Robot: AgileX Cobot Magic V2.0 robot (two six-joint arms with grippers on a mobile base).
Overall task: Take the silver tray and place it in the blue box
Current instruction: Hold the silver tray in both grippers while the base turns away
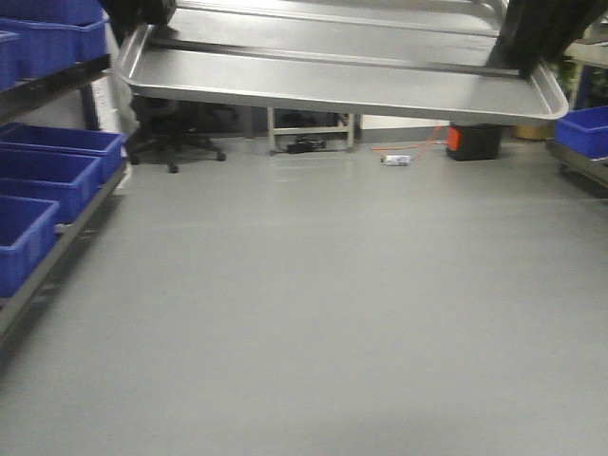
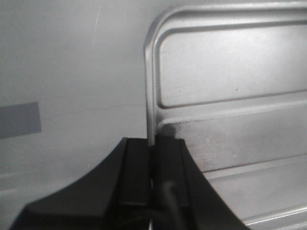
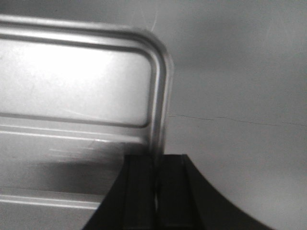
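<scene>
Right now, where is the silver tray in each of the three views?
Front view: the silver tray spans the top, held in the air.
Left wrist view: the tray fills the right side, rim in the jaws at bottom.
Right wrist view: the tray fills the left side, rim in the jaws at bottom.
Shared landmark: the grey floor beneath the tray.

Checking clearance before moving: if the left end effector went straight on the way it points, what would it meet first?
The silver tray itself: the left end effector is shut on its rim, which runs on ahead. Beyond that only grey floor shows, depth unclear.
</scene>
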